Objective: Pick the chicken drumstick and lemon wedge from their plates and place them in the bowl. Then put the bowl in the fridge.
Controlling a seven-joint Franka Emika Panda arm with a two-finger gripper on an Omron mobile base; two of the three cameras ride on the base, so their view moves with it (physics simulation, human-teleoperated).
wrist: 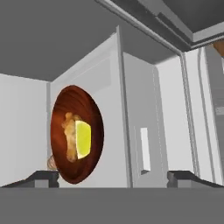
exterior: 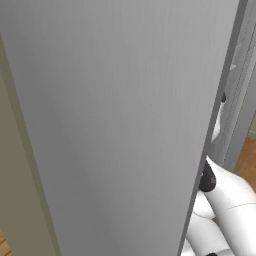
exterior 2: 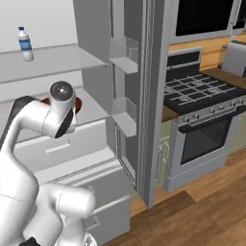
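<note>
While the fridge (exterior 2: 91,29) stands with its door (exterior 2: 149,96) swung wide, the reddish-brown bowl (wrist: 76,133) sits on a white shelf inside, holding the golden-brown chicken drumstick (wrist: 69,135) and the yellow lemon wedge (wrist: 83,139), the wedge lying against the drumstick. In the right base view only a sliver of the bowl (exterior 2: 77,103) peeks out behind the white arm's elbow, on the middle shelf (exterior 2: 93,111). A water bottle (exterior 2: 25,44) stands on the shelf above, well apart from the bowl. Clear door bins (exterior 2: 124,55) line the open door, near the shelf's front edge, and white wall panels lie beyond the bowl. The gripper (wrist: 114,177) has its jaws spread wide and grasps nothing; the bowl lies just past the left fingertip (wrist: 41,177), apart from both tips. A stove (exterior 2: 202,96) stands beyond the door.
</note>
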